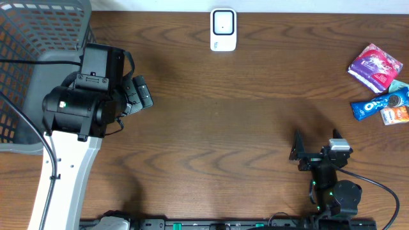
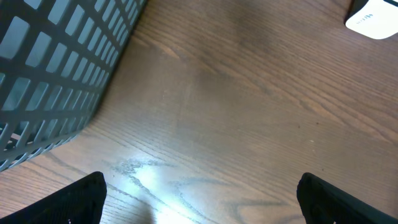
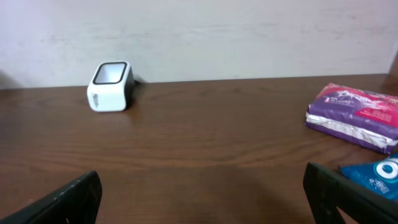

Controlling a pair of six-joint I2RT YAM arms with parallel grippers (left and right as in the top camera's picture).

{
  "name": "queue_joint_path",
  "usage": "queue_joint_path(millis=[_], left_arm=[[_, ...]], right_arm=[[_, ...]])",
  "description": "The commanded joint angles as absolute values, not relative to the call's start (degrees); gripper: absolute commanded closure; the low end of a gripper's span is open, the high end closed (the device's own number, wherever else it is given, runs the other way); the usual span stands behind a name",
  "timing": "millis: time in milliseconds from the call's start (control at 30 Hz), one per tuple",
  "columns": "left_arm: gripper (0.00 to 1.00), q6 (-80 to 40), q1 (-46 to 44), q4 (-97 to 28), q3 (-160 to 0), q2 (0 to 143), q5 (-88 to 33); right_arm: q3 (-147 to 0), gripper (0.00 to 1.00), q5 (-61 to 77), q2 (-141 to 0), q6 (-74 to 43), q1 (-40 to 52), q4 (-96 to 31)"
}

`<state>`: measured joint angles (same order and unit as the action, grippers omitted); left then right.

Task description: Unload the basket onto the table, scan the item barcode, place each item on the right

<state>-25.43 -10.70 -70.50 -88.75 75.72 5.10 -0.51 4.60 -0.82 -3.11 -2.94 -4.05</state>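
Purple pack (image 1: 376, 67) far right, scanner (image 1: 223, 29) (white) centre back, basket (image 1: 25, 38) left

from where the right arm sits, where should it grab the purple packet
Probably grip the purple packet across its narrower width, mid-body, coming down from above with the right end effector. It lies flat and looks soft, and the blue Oreo pack sits close on its near side.

A dark wood-grain counter (image 1: 223, 128) carries everything. A small white scanner (image 1: 223, 29) stands at the middle of its far edge. A grey mesh basket (image 1: 32, 51) sits at the far left corner. By the right edge lie a purple packet (image 1: 375, 66), a blue Oreo pack (image 1: 378, 104) and, touching it, an orange packet (image 1: 397, 115).
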Motion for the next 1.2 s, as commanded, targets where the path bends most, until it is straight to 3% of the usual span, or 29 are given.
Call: queue_joint_path(millis=[0, 367, 1167], left_arm=[[0.02, -25.1, -10.5, -70.7, -89.1, 75.3, 6.1], [0.02, -25.1, -10.5, -70.7, -89.1, 75.3, 6.1], [0.02, -25.1, -10.5, -70.7, -89.1, 75.3, 6.1]], right_arm=[[-0.4, 0.01, 3.1, -0.3, -5.0, -3.2, -4.5], [-0.4, 0.01, 3.4, -0.3, 3.6, -1.6, -4.5], [-0.4, 0.01, 4.2, -0.3, 3.3, -1.5, -4.1]])
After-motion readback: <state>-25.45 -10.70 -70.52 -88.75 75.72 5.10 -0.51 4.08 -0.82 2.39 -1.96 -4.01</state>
